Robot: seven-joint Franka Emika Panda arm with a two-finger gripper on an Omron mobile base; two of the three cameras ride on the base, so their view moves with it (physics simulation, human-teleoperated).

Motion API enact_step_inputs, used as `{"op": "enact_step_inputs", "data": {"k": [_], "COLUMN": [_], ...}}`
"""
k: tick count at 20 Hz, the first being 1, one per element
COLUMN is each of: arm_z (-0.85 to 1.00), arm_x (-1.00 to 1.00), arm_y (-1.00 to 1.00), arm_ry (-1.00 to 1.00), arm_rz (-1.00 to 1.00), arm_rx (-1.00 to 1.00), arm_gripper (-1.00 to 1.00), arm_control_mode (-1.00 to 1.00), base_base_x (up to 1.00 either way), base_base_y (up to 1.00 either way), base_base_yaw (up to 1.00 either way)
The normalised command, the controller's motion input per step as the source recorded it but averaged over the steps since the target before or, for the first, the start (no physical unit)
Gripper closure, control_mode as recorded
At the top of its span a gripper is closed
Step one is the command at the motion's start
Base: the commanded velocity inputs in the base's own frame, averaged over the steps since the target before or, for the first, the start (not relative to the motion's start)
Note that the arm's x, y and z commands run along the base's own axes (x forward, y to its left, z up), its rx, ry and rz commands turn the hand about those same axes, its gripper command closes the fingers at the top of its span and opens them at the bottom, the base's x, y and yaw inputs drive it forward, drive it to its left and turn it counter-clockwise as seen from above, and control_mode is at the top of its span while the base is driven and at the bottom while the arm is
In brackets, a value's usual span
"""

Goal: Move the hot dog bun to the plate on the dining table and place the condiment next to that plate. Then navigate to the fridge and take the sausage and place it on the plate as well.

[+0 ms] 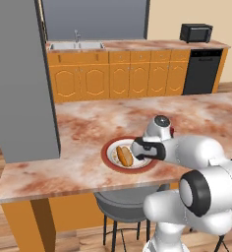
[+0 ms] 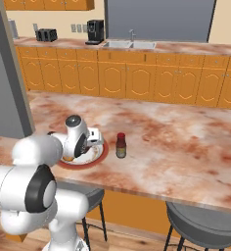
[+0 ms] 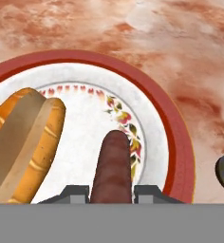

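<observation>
The dining table [image 1: 88, 123] is a long slab of glossy reddish marbled stone, and everything else sits in relation to the plate [image 1: 110, 160] near its front edge. That plate is round, with a broad red rim and a pale centre ringed by a small floral border. On its left half lies the hot dog bun [image 1: 124, 156], oblong, orange-tan, split lengthwise. The condiment [image 2: 121, 145], a small dark bottle with a red cap, stands upright just beside the plate's right rim. Low over the plate, the gripper [image 3: 111, 192] grips the sausage [image 3: 111, 166], a smooth dark red-brown cylinder, between its two fingertips, apparently ready to be set down beside the bun.
</observation>
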Motion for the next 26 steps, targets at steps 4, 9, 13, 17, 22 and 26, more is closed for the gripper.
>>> {"op": "enact_step_inputs", "data": {"k": [4,9,13,17,22,26], "arm_z": [-0.41,-0.34,-0.15,-0.07,0.00,0.01], "arm_x": [0.00,0.00,0.00,0.00,0.00,0.00], "arm_y": [0.00,0.00,0.00,0.00,0.00,0.00], "arm_ry": [0.01,0.00,0.00,0.00,0.00,0.00], "arm_rz": [0.00,0.00,0.00,0.00,0.00,0.00], "arm_rx": [0.00,0.00,0.00,0.00,0.00,0.00], "arm_gripper": [1.00,1.00,1.00,-1.00,-1.00,-1.00], "arm_control_mode": [-1.00,-1.00,-1.00,-1.00,-1.00,-1.00], "base_base_x": [0.00,0.00,0.00,0.00,0.00,0.00], "base_base_y": [0.00,0.00,0.00,0.00,0.00,0.00], "base_base_yaw": [0.00,0.00,0.00,0.00,0.00,0.00]}}
